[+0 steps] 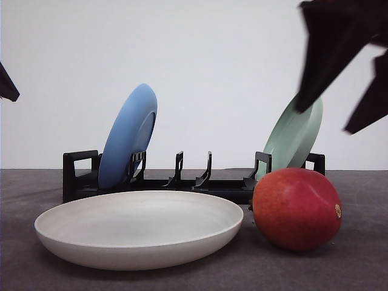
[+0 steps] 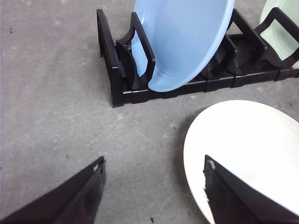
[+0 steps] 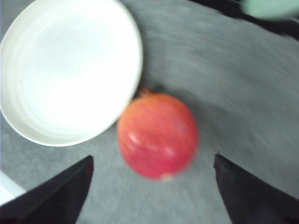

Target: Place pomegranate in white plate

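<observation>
The red pomegranate [image 1: 297,209] rests on the grey table, just right of the white plate [image 1: 139,227] and close to its rim. My right gripper [image 1: 330,112] hangs open and motion-blurred high above the fruit. In the right wrist view the pomegranate [image 3: 158,135] lies beside the white plate [image 3: 70,70], between the spread fingers of the right gripper [image 3: 153,157], which do not touch it. My left gripper [image 2: 154,172] is open over bare table at the near-left edge of the white plate [image 2: 252,140], holding nothing.
A black dish rack [image 1: 79,176] stands behind the plate. It holds a blue plate [image 1: 128,136] upright at its left and a pale green plate [image 1: 294,139] at its right. The left wrist view shows the rack [image 2: 121,79] and blue plate [image 2: 187,42] ahead.
</observation>
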`<state>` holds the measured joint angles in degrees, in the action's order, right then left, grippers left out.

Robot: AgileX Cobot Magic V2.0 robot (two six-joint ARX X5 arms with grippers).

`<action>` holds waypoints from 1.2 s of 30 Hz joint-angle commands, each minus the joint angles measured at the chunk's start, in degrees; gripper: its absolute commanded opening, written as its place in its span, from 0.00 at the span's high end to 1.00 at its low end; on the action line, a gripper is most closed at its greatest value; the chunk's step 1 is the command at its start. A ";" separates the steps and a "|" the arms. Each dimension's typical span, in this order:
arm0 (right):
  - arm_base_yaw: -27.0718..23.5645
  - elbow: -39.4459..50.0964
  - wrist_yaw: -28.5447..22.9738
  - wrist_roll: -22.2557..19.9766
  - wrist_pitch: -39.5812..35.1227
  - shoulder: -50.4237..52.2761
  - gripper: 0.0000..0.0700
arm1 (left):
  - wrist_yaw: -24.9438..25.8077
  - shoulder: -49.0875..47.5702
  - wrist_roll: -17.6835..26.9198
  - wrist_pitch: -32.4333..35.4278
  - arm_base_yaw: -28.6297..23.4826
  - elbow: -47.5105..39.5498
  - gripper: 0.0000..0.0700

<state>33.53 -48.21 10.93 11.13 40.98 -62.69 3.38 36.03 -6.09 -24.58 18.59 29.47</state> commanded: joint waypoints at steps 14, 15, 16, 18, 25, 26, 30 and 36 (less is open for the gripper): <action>2.45 -1.09 -0.62 -6.24 -8.70 -13.77 0.11 | -0.63 0.26 -0.44 0.57 0.11 0.26 0.45; 2.45 -1.09 -0.58 -6.24 -8.82 -14.71 0.11 | -0.63 0.26 -0.44 0.57 0.11 0.26 0.45; 2.45 -1.09 -0.56 -6.24 -8.88 -15.75 0.11 | -0.63 0.26 -0.44 0.57 0.11 0.26 0.45; 2.45 -1.09 -0.52 -6.24 -8.87 -17.73 0.11 | -0.63 0.26 -0.44 0.57 0.11 0.26 0.45; 2.45 -1.09 -0.44 -5.80 -8.65 -22.03 0.13 | -0.66 0.26 -0.44 0.57 0.11 0.26 0.45; 2.45 -1.09 -0.43 -5.73 -8.51 -22.05 0.16 | -0.66 0.26 -0.44 0.57 0.11 0.26 0.45; 2.42 -1.51 -0.45 -5.26 -7.14 -21.71 0.31 | -0.70 0.26 -0.44 0.57 0.11 0.26 0.45; 2.24 -5.68 -0.47 -5.26 -0.37 -21.71 0.31 | -0.87 0.26 -0.44 0.57 0.11 0.26 0.45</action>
<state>35.46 -52.20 10.44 5.80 40.89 -83.99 2.82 36.03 -6.09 -24.58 18.59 29.47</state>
